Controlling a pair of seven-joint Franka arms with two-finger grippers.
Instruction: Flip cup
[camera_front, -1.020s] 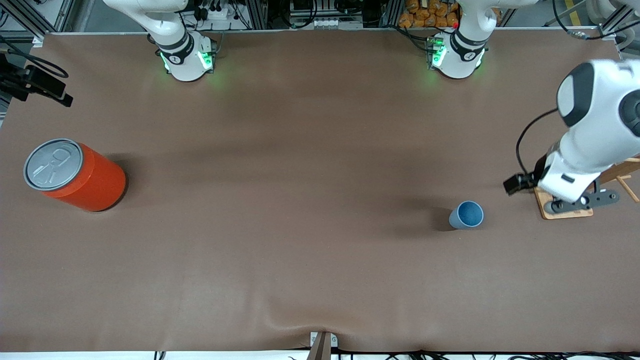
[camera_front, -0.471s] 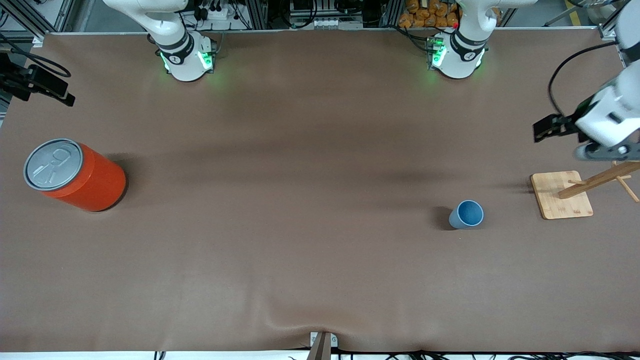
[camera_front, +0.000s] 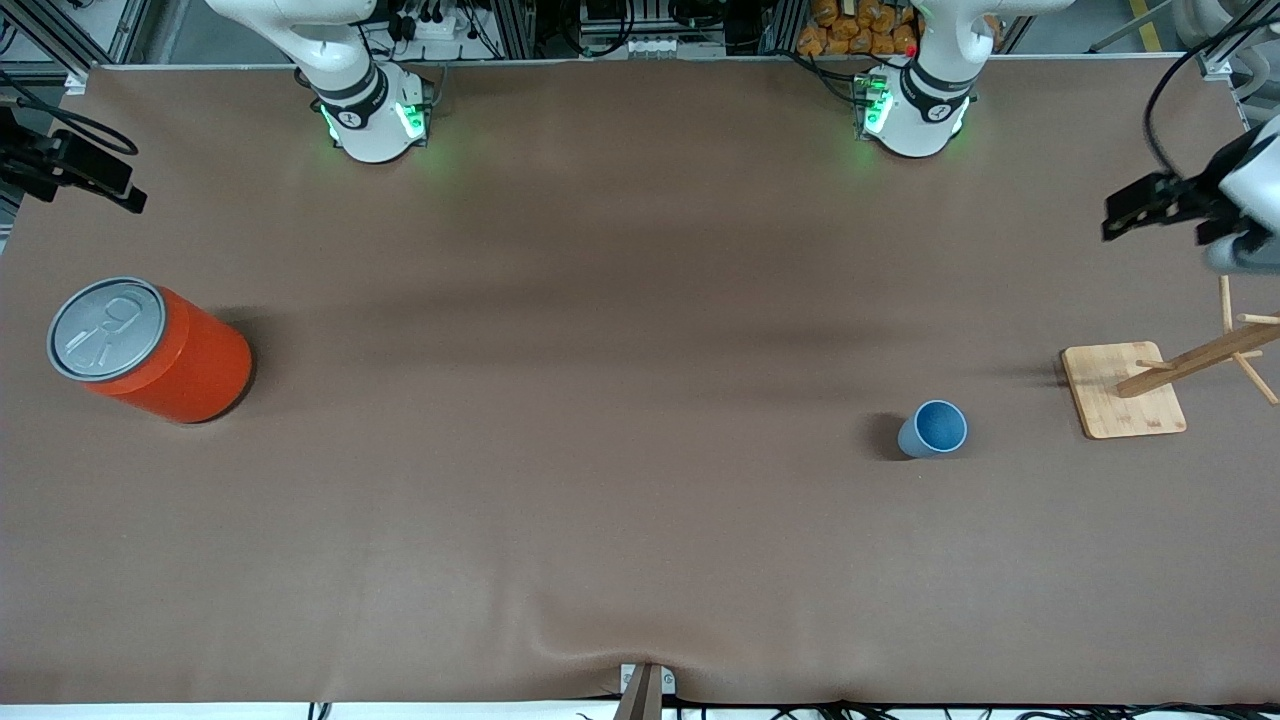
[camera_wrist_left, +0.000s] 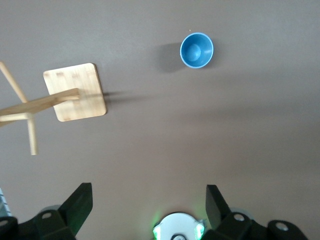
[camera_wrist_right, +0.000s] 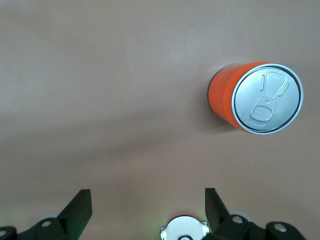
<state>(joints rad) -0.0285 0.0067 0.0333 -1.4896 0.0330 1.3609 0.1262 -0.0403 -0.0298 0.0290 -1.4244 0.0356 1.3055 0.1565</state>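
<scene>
Cup (camera_front: 935, 429) stands upright on the table (camera_front: 600, 450), mouth up, toward the left arm's end, near the wooden rack (camera_front: 1125, 389); L gripper (camera_wrist_left: 147, 202) hangs high w/ fingers spread wide, nothing between them, over table w/ cup and rack base both below it; R gripper (camera_wrist_right: 145, 202) waits high over the R arm's end, fingers apart and empty, above table beside orange can (camera_front: 150, 350); cup well apart from can.

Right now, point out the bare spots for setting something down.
The table is bare between the orange can and the cup, and along the edge nearest the front camera. It is tightest between the cup and the wooden stand.
</scene>
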